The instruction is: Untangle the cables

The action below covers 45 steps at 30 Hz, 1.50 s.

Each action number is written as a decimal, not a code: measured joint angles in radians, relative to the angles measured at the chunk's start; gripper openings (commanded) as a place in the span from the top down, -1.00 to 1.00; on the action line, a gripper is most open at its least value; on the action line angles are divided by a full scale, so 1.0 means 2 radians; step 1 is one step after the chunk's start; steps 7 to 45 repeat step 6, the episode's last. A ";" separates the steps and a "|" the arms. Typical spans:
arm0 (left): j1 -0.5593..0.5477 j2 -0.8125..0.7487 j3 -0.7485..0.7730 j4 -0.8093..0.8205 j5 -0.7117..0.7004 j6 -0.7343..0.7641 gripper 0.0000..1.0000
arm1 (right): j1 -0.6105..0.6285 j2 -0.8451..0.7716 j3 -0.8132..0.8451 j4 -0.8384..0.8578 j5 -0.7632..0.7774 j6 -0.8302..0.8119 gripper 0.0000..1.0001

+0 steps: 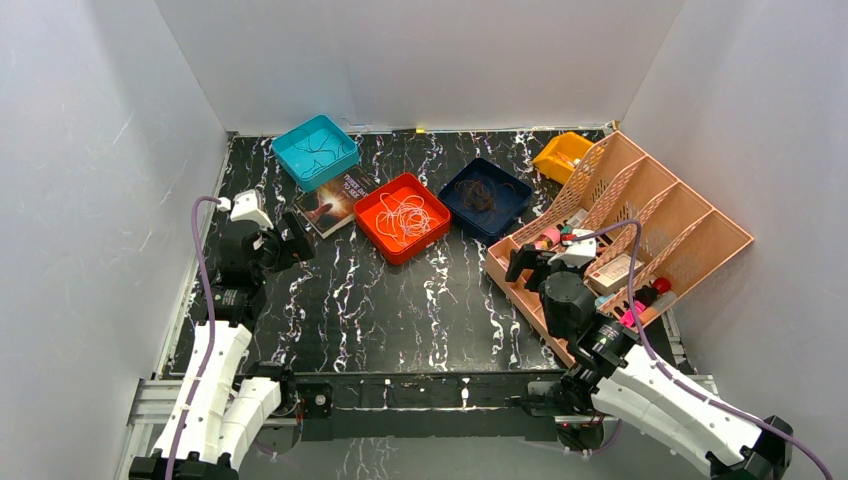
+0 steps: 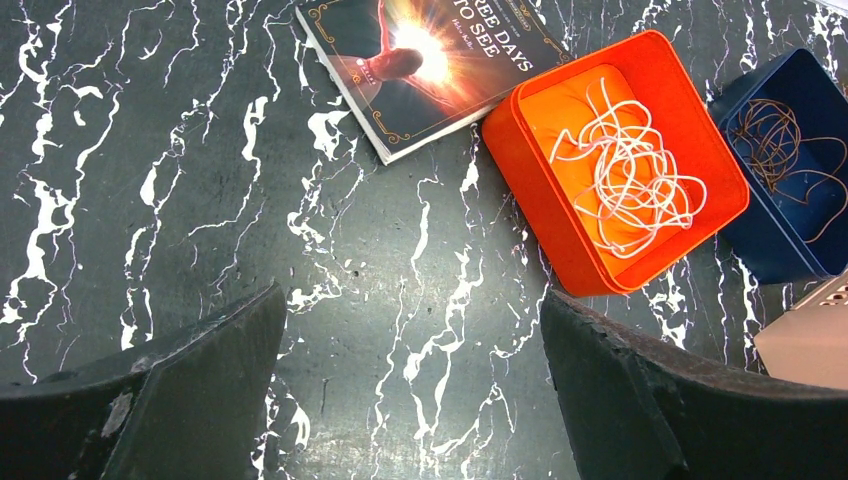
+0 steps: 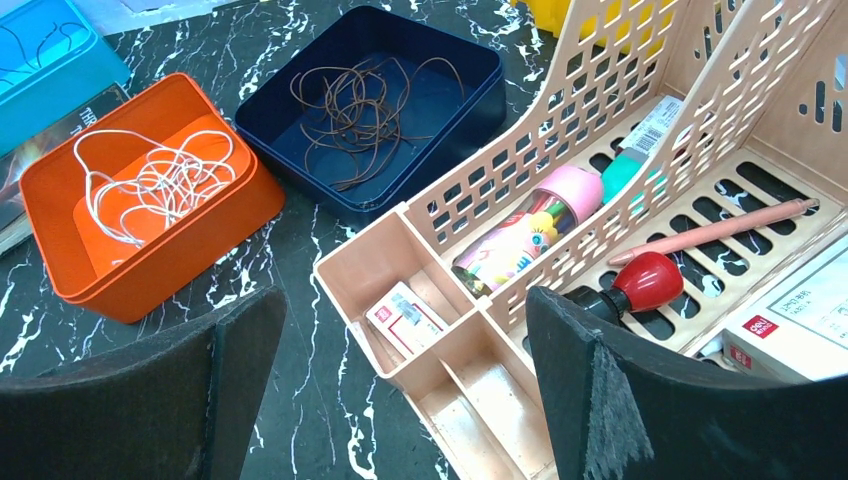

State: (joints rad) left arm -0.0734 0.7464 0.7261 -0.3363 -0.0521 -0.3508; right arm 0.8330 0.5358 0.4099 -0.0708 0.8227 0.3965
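Upper centre, a book (image 1: 335, 200) lies between teal tray (image 1: 290, 172) and orange tray (image 1: 377, 236); navy tray (image 1: 463, 222) adjoins pink organizer (image 1: 650, 210). The cables (image 1: 405, 218) lie inside the trays, above left claw (image 2: 412, 300) and right claw (image 3: 405, 300), both released, empty.

Both arms reach forward, the left tool (image 1: 293, 245) and right tool (image 1: 528, 262) each spread wide, holding nothing.

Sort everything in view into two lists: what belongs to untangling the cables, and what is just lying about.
Belongs: white cable in orange tray, brown cable in navy tray, black cable in teal tray.
Lying about: book, pink organiser, yellow box.
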 measured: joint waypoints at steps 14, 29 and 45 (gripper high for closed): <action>0.000 0.000 0.000 0.000 -0.006 0.001 -0.97 | 0.000 0.002 0.000 0.001 0.001 0.000 -0.97; 0.000 0.000 0.000 0.000 -0.006 0.001 -0.97 | 0.000 0.002 0.000 0.001 0.001 0.000 -0.97; 0.000 0.000 0.000 0.000 -0.006 0.001 -0.97 | 0.000 0.002 0.000 0.001 0.001 0.000 -0.97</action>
